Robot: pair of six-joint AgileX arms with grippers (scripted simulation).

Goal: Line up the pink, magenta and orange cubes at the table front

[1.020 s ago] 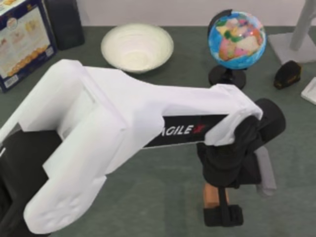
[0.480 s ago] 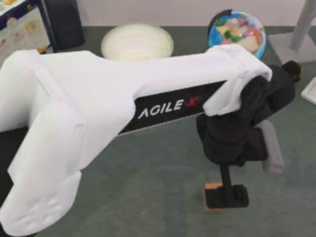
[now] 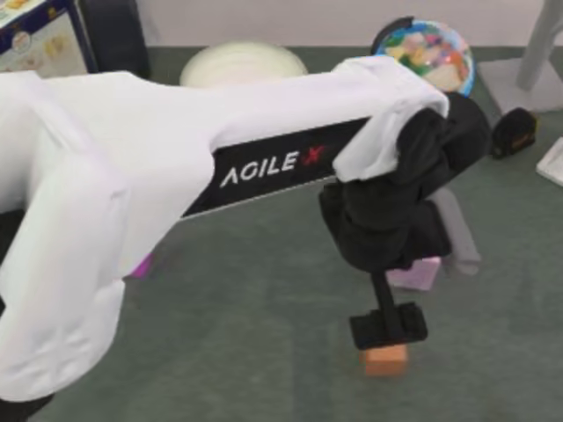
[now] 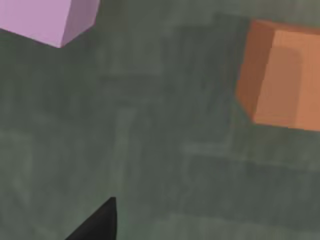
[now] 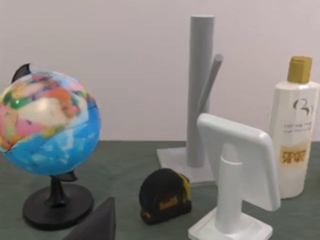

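The orange cube (image 3: 385,360) rests on the tabletop (image 3: 264,352) near the front, right of centre, and appears in the left wrist view as the orange cube (image 4: 280,80). My left gripper (image 3: 388,326) hovers just behind and above it, open and holding nothing; one dark fingertip (image 4: 102,222) shows in its wrist view. The pale pink cube (image 3: 415,273) sits behind the orange one, partly under the wrist, and shows again as the pink cube (image 4: 47,20). A sliver of the magenta cube (image 3: 141,266) peeks out at the left under the arm. Of my right gripper only one fingertip (image 5: 100,222) shows.
At the back stand a cream bowl (image 3: 242,61), a globe (image 3: 427,53), a black tape measure (image 3: 513,134) and a grey stand (image 3: 528,79). A box (image 3: 40,40) is at the back left. A white bottle (image 5: 295,140) and a white rack (image 5: 235,175) face the right wrist.
My left gripper has let go of the orange cube, which now lies on the table. The arm has risen and drawn back, uncovering the pink cube.
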